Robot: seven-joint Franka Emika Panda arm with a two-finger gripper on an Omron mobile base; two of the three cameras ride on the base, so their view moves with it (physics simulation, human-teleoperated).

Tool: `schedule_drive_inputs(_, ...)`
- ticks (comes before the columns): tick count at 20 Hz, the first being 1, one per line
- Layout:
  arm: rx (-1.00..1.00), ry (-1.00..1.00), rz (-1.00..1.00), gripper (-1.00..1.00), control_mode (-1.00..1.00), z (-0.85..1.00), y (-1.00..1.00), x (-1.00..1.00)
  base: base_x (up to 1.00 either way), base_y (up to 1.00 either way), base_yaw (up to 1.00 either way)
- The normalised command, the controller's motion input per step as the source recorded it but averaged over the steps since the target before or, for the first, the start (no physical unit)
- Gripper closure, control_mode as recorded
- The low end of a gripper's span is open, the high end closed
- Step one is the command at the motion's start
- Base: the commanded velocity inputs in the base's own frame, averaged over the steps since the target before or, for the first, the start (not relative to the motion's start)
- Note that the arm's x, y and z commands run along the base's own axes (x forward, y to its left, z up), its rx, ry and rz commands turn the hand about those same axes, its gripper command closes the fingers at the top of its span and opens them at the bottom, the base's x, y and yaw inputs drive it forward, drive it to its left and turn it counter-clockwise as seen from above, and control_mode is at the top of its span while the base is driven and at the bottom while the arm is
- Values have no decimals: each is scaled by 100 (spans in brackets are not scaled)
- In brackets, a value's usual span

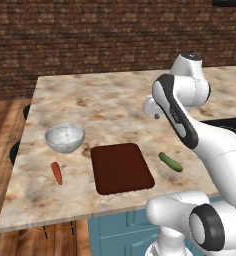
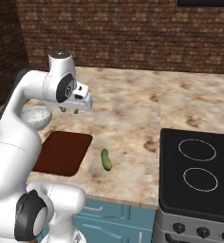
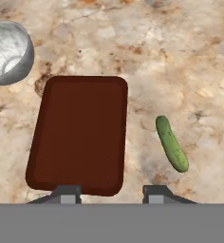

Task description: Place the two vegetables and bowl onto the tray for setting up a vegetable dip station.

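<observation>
**Tray bare; bowl, carrot and cucumber on the surface**

The tray (image 1: 122, 168) is seen at lower centre of the left base view, flat on the marbled surface (image 1: 110, 102), with nothing on it. The bowl (image 1: 65, 137) is found upright just beyond the tray's upper left corner, apart from it. The carrot (image 1: 56, 172) lies left of the tray, below the bowl, clear of both. The cucumber (image 1: 170, 162) lies right of the tray, not touching it.

The gripper (image 3: 111, 193) is noted at the bottom of the hand view, held high above the tray's near edge; its fingers (image 3: 67, 193) are parted and nothing is between them. In the right base view a stove (image 2: 198, 171) is recorded at right of frame, well apart from the cucumber (image 2: 106, 159).
</observation>
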Motion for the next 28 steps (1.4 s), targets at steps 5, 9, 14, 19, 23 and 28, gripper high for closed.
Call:
schedule_drive_inputs(5, 0, 2, 2, -100, -100, 0, -30, 0, 0, 0, 0)
schedule_drive_inputs(9, 0, 4, 9, -100, -100, -5, -62, 0, 0, 0, 0)
schedule_drive_inputs(14, -1, 2, 9, -100, -100, -13, -54, 0, 0, 0, 0)
schedule_drive_inputs(19, -6, 4, 5, -100, -100, -31, -22, 0, 0, 0, 0)
schedule_drive_inputs(23, -11, 2, 3, -100, -100, -46, 0, 8, 0, 0, 0)
schedule_drive_inputs(28, -9, 0, 3, -100, -100, -42, 0, 3, 0, 0, 0)
